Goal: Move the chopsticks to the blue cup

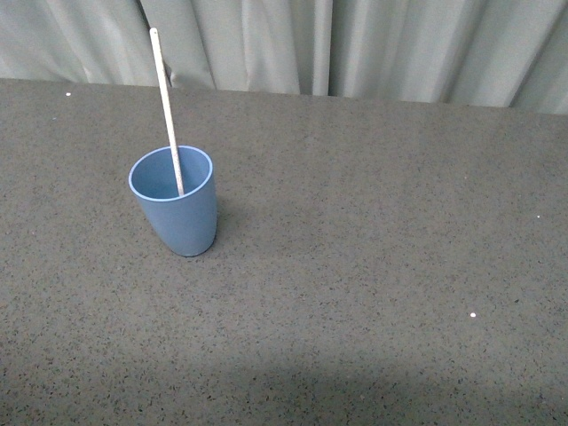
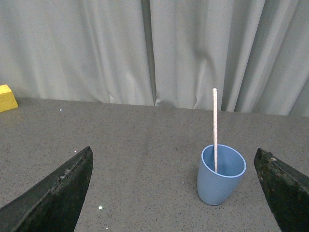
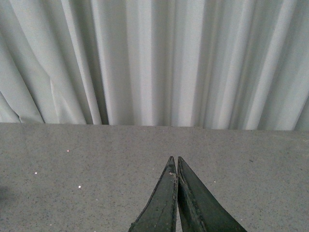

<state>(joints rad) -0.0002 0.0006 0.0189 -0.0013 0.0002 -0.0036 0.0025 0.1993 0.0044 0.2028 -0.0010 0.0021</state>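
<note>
The blue cup (image 1: 176,202) stands upright on the grey table, left of centre in the front view. The chopstick (image 1: 165,105), a thin cream-white stick, stands in the cup and leans against its rim, its top well above it. Both show in the left wrist view: the cup (image 2: 220,176) and the chopstick (image 2: 215,126). My left gripper (image 2: 174,166) is open and empty; the cup stands ahead of it, nearer one finger. My right gripper (image 3: 174,162) is shut and empty, facing the curtain. Neither arm shows in the front view.
A pale pleated curtain (image 1: 355,44) hangs along the table's far edge. A yellow block (image 2: 7,98) lies at the table's back edge in the left wrist view. The grey speckled table (image 1: 373,266) stretches to the right of the cup.
</note>
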